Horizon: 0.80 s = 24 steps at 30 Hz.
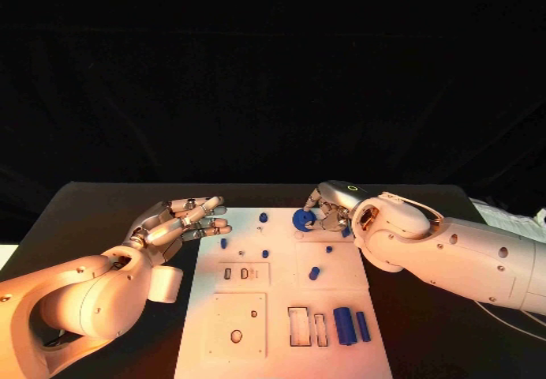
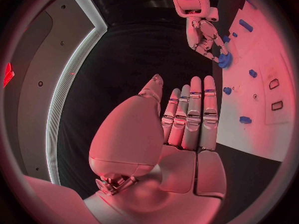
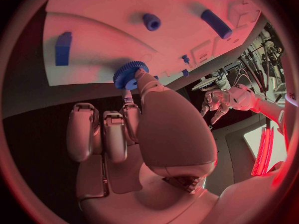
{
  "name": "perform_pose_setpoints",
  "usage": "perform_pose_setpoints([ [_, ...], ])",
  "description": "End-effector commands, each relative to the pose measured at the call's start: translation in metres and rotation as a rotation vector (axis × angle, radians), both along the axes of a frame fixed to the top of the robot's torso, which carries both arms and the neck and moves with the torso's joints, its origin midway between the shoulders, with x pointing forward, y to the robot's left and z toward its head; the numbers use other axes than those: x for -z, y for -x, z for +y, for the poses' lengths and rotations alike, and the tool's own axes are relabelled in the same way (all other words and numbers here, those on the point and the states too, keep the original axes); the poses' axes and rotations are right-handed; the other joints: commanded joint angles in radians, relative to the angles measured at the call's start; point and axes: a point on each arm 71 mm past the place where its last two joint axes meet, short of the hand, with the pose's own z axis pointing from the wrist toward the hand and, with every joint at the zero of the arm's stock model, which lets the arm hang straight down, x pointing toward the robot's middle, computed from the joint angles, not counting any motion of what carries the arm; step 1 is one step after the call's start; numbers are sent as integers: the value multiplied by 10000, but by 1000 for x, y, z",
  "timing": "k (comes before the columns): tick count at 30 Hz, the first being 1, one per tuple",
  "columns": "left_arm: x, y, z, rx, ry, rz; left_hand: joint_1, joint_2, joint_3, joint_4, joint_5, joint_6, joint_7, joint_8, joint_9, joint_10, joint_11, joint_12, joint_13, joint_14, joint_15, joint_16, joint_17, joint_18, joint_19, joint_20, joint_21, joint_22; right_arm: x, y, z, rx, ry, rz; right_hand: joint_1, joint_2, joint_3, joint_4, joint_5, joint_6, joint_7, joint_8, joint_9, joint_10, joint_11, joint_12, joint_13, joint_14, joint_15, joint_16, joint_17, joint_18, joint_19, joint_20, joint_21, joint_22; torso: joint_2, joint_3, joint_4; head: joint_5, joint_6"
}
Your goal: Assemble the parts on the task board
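Note:
The white task board [image 1: 278, 312] lies in the middle of the black table. At its far edge my right hand [image 1: 332, 210] pinches a blue gear [image 1: 303, 219] between thumb and a finger, held above the board's surface. The right wrist view shows the gear [image 3: 129, 74] at the fingertips, the other fingers [image 3: 93, 132] curled in. My left hand [image 1: 185, 223] hovers beside the board's far left edge, fingers apart and holding nothing; its fingers [image 2: 190, 117] stretch out straight. From the left wrist, the right hand [image 2: 204, 34] and gear [image 2: 224, 60] appear across the board [image 2: 264, 134].
Small blue pegs [image 1: 263, 216] [image 1: 265, 254] [image 1: 314, 273] stand scattered over the board. Two long blue cylinders [image 1: 344, 325] [image 1: 363, 325] lie near its right front, beside rectangular slots [image 1: 298, 326]. A blue block [image 3: 63, 48] and a cylinder [image 3: 216, 24] sit close to the gear.

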Motion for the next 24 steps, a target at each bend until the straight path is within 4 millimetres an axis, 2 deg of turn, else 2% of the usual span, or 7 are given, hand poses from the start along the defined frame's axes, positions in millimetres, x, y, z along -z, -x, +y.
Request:
perform_pose_setpoints([
  [1, -2, 0, -3, 238, 128, -51, -16, 91, 4, -82, -33, -13, 52, -48, -6, -39, 17, -28, 0, 5, 47, -57, 17, 182, 28, 10, -68, -15, -10, 5, 12, -20, -166, -853, -176, 68, 130, -3, 95, 488, -291, 104, 193, 191, -105, 27, 501, 927, -77, 58, 2063, -165, 83, -9, 53, 37, 6, -8, 12, 29, 22],
  [8, -2, 0, -3, 263, 136, -46, -21, 98, -3, -91, -34, -9, 47, -51, -4, -34, 14, -28, 3, 9, 45, -68, 27, 185, 34, 11, -80, -21, -15, 12, 46, -716, -376, -963, -224, 90, 217, 5, 154, 518, -306, 104, 208, 198, -117, 30, 517, 928, -89, 59, 2068, -174, 103, -21, 76, 84, 10, -16, 11, 111, 24],
  [13, -2, 0, -4, 286, 142, -41, -23, 98, -6, -94, -34, -11, 48, -53, -5, -36, 14, -30, 3, 11, 45, -71, 30, 185, 36, 12, -84, -23, -12, 11, 62, -998, -321, -855, -279, 85, 266, 15, 174, 518, -305, 92, 215, 188, -118, -10, 499, 921, -94, 46, 2036, -179, 115, -28, 89, 111, 9, -15, 21, 169, 0],
  [24, -2, 1, -4, 306, 147, -35, -23, 98, -6, -95, -34, -11, 48, -53, -5, -36, 14, -30, 3, 11, 45, -71, 30, 185, 36, 12, -84, -24, 2, 5, 86, -1330, -83, -517, -378, 54, 312, 34, 161, 492, -293, 59, 218, 162, -109, -89, 461, 911, -92, 25, 1989, -182, 117, -32, 95, 122, 18, -9, 6, 262, -44],
])
